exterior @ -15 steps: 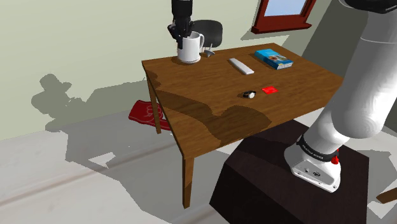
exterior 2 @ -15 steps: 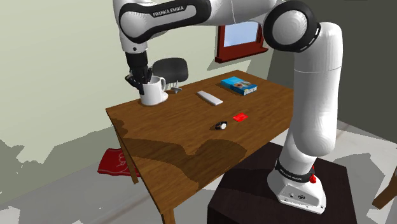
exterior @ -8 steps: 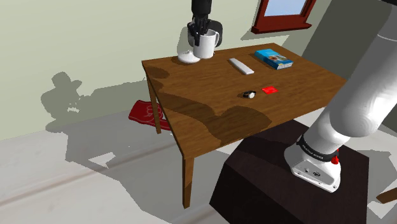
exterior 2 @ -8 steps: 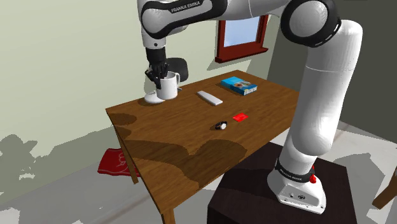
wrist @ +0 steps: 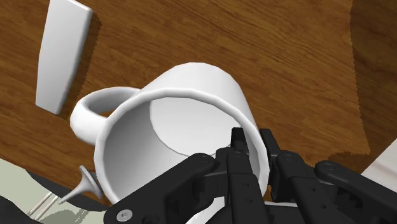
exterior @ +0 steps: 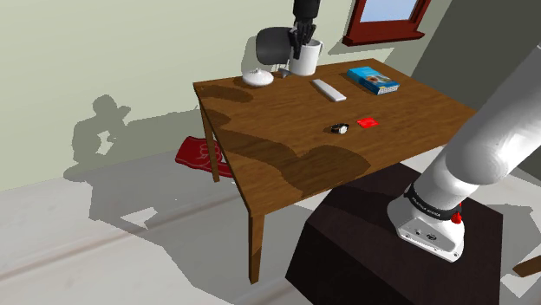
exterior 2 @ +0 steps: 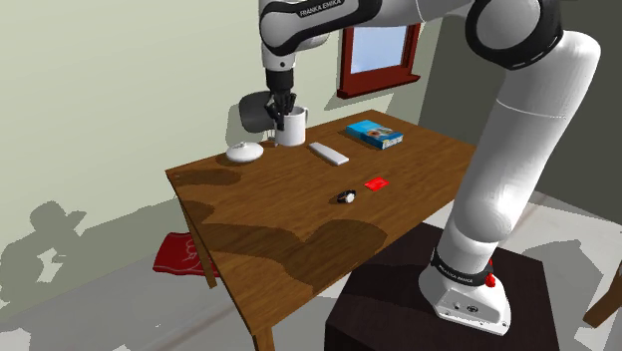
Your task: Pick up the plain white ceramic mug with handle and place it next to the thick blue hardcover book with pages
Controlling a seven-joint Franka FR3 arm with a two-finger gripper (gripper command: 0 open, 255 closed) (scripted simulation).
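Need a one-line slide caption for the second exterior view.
Pincer holds the white mug by its rim above the wooden table, short of the blue book.

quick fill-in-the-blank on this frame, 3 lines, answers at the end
1. The gripper clasps the mug with one finger outside it and the other ____ it.
2. The book on the table has a ____ cover.
3. The cloth on the floor under the table is ____.
Answers: inside; blue; red.
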